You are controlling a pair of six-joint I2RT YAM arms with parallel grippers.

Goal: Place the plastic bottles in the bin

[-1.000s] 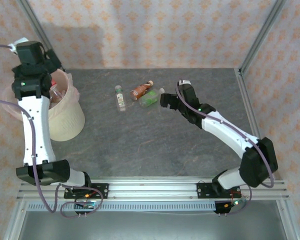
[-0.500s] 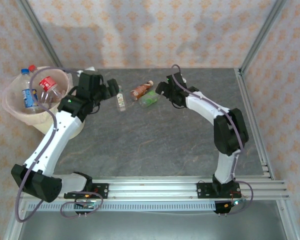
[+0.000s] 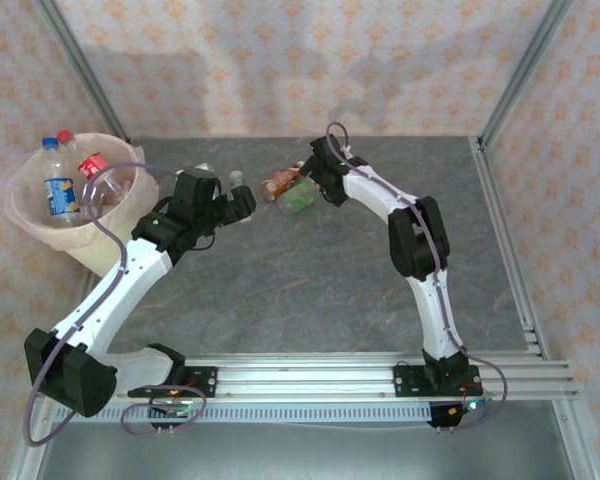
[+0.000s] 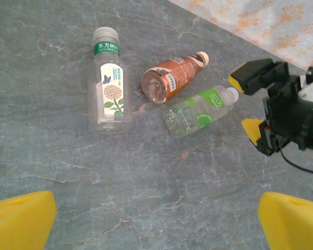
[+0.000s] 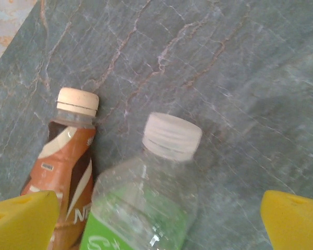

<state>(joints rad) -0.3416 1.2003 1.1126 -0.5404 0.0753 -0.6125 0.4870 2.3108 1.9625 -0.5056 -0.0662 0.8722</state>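
Observation:
Three plastic bottles lie on the grey table: a white-label one (image 4: 109,88), a brown one (image 4: 172,80) and a green-label one (image 4: 198,110). My left gripper (image 3: 237,203) hangs open above bare table just short of them, its yellow fingertips (image 4: 21,219) wide apart, and it partly covers the white-label bottle (image 3: 238,180) from above. My right gripper (image 5: 156,221) is open and straddles the green-label bottle (image 5: 151,198) near its white cap, with the brown bottle (image 5: 68,151) beside its left finger. The cream bin (image 3: 20,190) stands at the far left with several bottles (image 3: 58,190) inside.
The right gripper (image 4: 250,104) sits close to the right of the bottle group, opposite my left gripper. Patterned walls and metal frame posts (image 3: 520,70) bound the table. Open grey surface stretches toward the near rail (image 3: 310,375).
My left arm swung from over the bin to the bottles in mid-table. My right gripper reached farther back and left, up to the green-label bottle. Both stayed open.

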